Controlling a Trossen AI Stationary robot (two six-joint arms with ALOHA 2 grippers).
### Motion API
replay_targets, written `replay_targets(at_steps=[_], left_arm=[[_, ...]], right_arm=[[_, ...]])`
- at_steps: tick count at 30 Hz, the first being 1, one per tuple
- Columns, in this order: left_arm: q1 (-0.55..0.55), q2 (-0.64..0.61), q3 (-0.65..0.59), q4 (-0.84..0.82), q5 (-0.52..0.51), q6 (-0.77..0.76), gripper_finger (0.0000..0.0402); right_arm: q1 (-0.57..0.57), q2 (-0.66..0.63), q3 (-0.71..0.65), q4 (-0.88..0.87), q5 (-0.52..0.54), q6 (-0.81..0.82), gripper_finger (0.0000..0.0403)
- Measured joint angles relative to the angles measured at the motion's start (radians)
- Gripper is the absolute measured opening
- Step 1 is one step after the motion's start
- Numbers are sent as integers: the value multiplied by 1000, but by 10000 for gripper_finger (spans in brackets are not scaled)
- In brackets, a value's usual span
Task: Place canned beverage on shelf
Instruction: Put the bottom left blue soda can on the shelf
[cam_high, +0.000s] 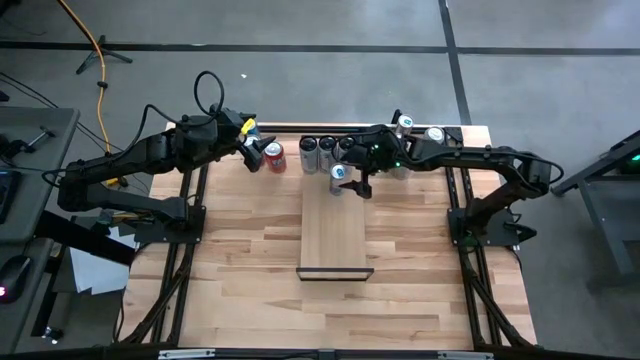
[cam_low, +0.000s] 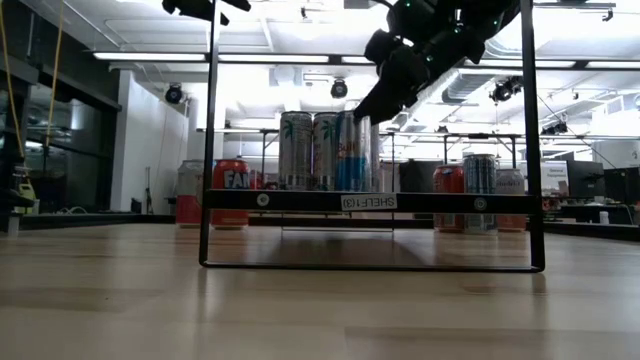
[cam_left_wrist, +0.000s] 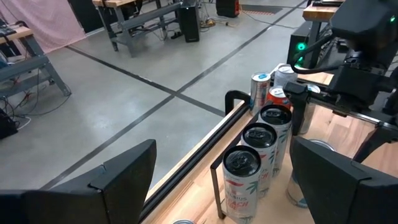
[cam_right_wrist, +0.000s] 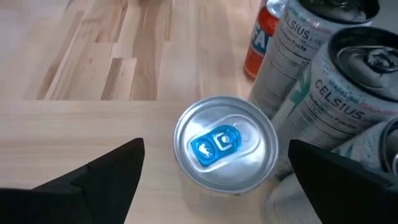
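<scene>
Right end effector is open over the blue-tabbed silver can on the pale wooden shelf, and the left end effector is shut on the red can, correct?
Not quite. The left end effector is open and holds nothing; the high view shows the red can standing free beside it. The rest holds: the right end effector is open over the blue-tabbed silver can on the pale wooden shelf.

Blue-tabbed can (cam_high: 337, 179) upright on pale shelf (cam_high: 334, 235)

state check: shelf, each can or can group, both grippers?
shelf: raised above table, near half bare.
blue-tab can: upright on shelf, free, unopened.
three Celsius cans: upright, rowed at shelf's far end.
red can: upright on table, off shelf.
right gripper: open, above blue-tab can.
left gripper: open, by red can.
</scene>
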Motion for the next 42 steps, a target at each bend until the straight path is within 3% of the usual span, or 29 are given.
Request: replay_targets(at_steps=[13,17,23,27,34,38,42], left_arm=[[0,0,0,0,0,0,326],[0,0,0,0,0,0,326],[0,0,0,-9,0,25,326],[0,-14,0,-17,-15,67,326],[0,-32,0,-10,-58,73,326],[0,-31,0,-7,-58,101,326],[0,-30,0,-8,-58,113,326]], right_arm=[[71,19,2,33,108,5,309],[79,27,2,26,148,67,287],[98,24,2,28,173,197,221],[144,24,2,33,290,322,221],[239,30,12,84,641,531,221],[248,97,138,2,719,593,221],[251,214,316,-115,711,577,221]])
